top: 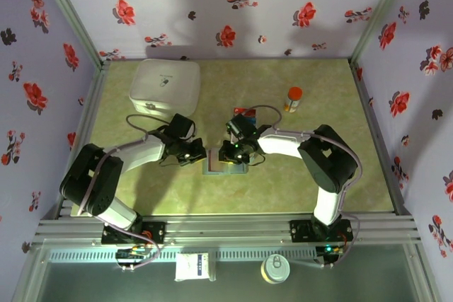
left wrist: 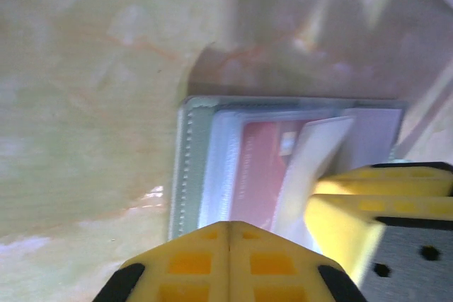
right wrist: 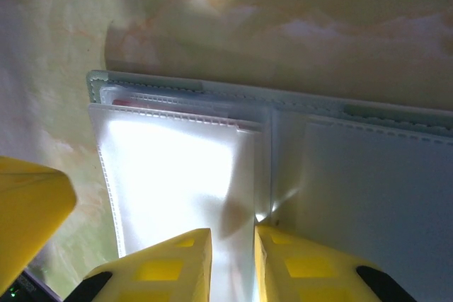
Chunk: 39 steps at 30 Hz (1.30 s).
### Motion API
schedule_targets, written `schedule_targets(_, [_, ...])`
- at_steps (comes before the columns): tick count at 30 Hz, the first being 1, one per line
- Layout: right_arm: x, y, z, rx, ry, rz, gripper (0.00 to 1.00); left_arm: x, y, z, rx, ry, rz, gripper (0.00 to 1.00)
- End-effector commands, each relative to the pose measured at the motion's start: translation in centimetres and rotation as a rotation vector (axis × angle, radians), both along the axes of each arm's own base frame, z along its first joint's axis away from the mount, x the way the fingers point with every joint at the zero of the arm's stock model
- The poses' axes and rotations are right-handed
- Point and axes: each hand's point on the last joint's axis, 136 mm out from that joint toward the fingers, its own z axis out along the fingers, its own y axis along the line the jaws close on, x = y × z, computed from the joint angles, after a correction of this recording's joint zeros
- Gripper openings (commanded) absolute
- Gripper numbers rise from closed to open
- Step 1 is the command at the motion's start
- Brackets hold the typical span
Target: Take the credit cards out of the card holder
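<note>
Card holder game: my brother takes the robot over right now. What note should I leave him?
Left gripper: jaws shut, empty, tips at an edge of the card holder.
Right gripper: jaws narrowly apart over a clear sleeve; grip cannot be told.
Things: the holder lies open on the table between the arms; a red card sits in a sleeve.
Done: holder opened; a small red and blue thing beyond the right arm may be a card already out.
Left: pull out the red card and any others.
</note>
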Motion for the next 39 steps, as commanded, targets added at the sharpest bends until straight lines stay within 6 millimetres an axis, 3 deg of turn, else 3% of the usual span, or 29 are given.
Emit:
schedule_targets(1, [-0.3,-0.7,-0.2,-0.013,-0.006,-0.002,0.24,0.4,-1.2,1.6,-0.058,-0.013,0.005,0.06])
schedule_targets(15, [-0.4,-0.9,-0.4,-0.008,0.000,-0.009,0.24,0.3,-3.0,-0.4,-0.110,0.045,0.014,0.23])
schedule_targets(23, [-0.5,-0.9,-0.5,-0.008,0.004,-0.007,0.24,0.1,-3.3,-0.8,-0.120,0.051,0.016,0.24])
schedule_targets(28, [-0.5,-0.8,-0.2,-0.002,0.003,-0.010,0.24,0.1,-3.8,-0.6,-0.144,0.047,0.013,0.18])
schedule_targets(39, [0.6,-1.4,4.3,0.031,-0.108,-0.036,0.26,-0.3,-4.4,0.8,-0.163,0.031,0.013,0.17])
